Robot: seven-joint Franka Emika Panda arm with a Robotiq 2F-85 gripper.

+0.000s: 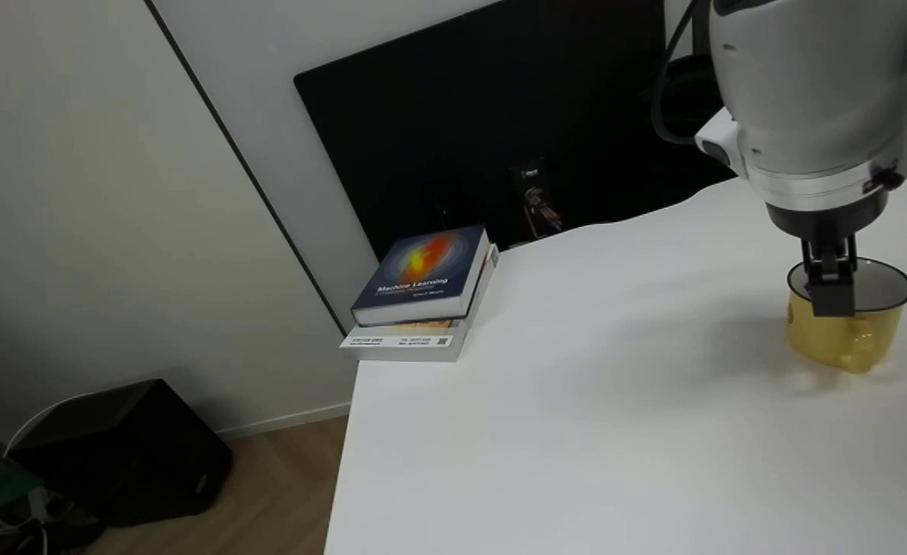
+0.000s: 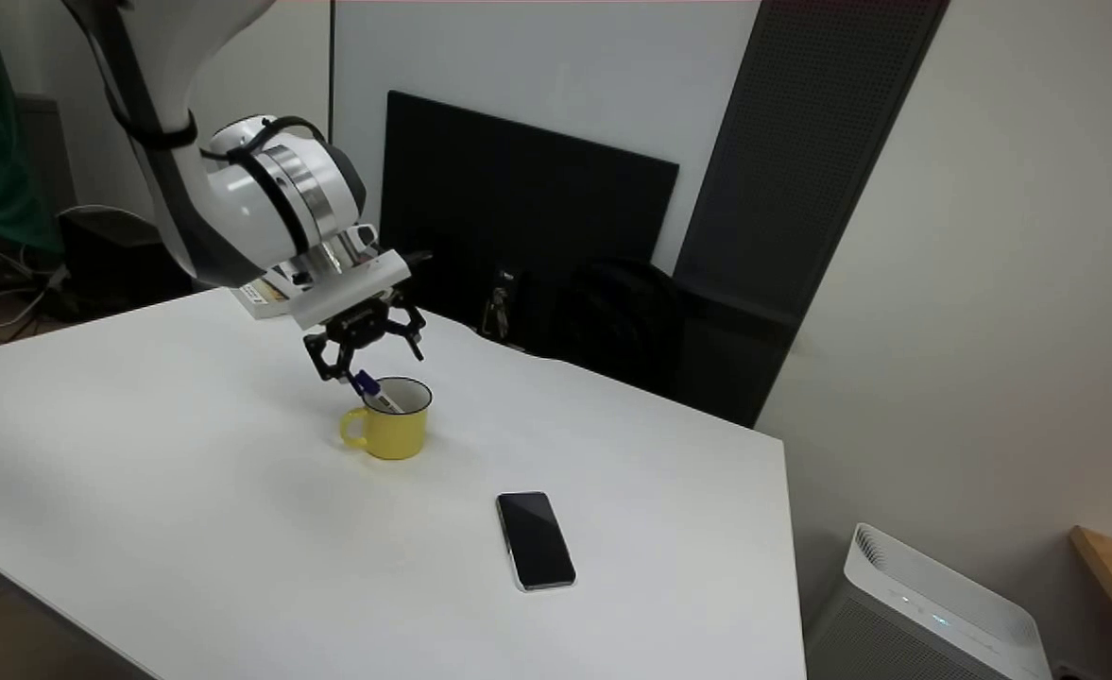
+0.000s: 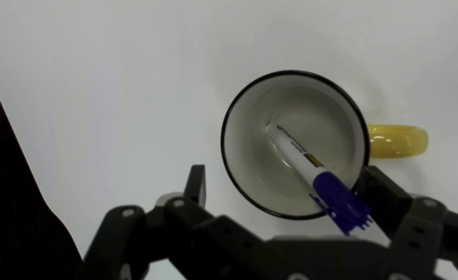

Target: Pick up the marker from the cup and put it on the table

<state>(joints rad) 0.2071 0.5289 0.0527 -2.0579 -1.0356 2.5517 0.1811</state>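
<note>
In the wrist view's centre, a marker (image 3: 314,170) leans inside an upright yellow cup (image 3: 248,124), apparently propped by its rim (image 3: 223,144), purple cap (image 3: 338,199) jutting lower right. Below, jaws stand apart, likely spread to straddle that cap.

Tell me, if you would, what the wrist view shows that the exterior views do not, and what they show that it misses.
Only the wrist view shows the lower end of the marker, down inside the cup.
Only the exterior views show the phone, the stacked books and the vented appliance.
Both share the cup, the table, the open gripper and the marker's purple-blue cap, seen in an exterior view.
</note>
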